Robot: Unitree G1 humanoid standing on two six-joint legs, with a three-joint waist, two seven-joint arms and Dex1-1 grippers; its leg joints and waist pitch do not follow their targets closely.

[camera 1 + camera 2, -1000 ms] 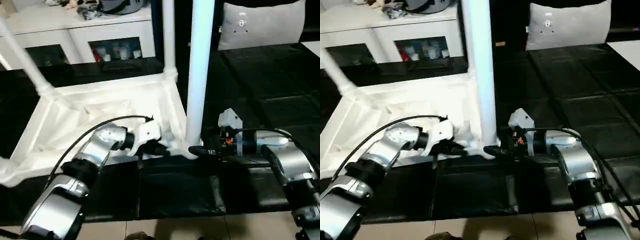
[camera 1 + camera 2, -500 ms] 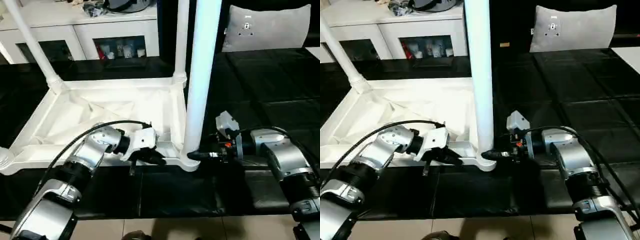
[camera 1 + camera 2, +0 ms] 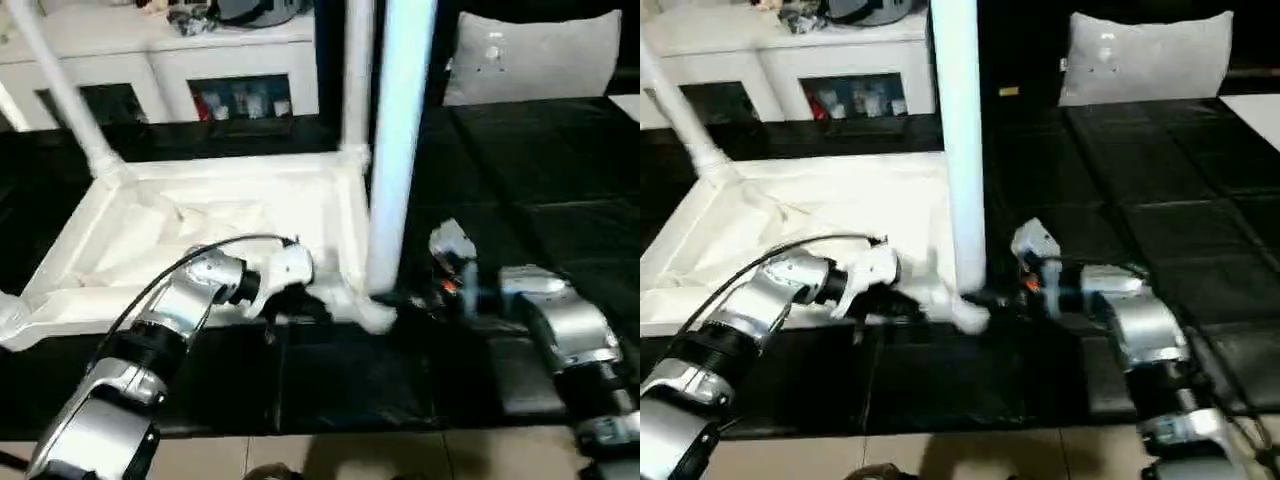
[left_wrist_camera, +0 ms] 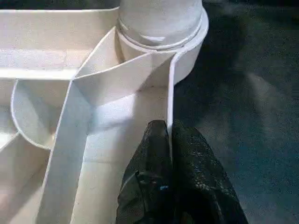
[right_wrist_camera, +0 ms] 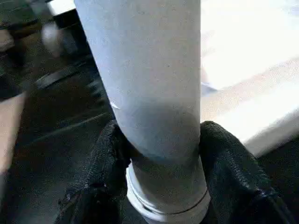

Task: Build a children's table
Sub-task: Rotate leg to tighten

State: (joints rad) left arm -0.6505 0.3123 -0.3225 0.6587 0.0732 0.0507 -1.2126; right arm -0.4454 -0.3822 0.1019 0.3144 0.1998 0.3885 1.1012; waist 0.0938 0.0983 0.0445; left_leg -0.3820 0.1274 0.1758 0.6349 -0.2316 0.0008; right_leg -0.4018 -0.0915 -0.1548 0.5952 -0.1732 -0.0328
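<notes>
The white tabletop [image 3: 210, 225] lies upside down on the black floor mats [image 3: 540, 190], its ribbed underside facing up and its raised rim running round the edge; it sits left of centre in the scene, with its near long edge close to the robot. Three legs stand in its corner sockets: the near-right leg [image 3: 398, 150] rises thick and upright out of the near-right socket [image 3: 375, 312]; the far-right leg [image 3: 356, 75] stands behind it at the far-right corner; the far-left leg [image 3: 60, 90] leans up and to the left from the far-left corner.

The left gripper [image 4: 169, 140] is pressed together on the thin near rim of the tabletop, one black finger on each side of the wall, just left of the near-right socket (the wrist view shows the rim edge running straight between the two pads); its silver forearm reaches in from the near left.

The right gripper [image 5: 159, 140] comes in level from the right and pinches the near-right leg just above the socket collar; its two black fingers [image 5: 229, 158] hug opposite sides of the tube and touch it.

A grey cushion [image 3: 535, 55] stands at the far right, well apart from the table; a white cabinet [image 3: 170, 60] runs along the far left behind the tabletop.
</notes>
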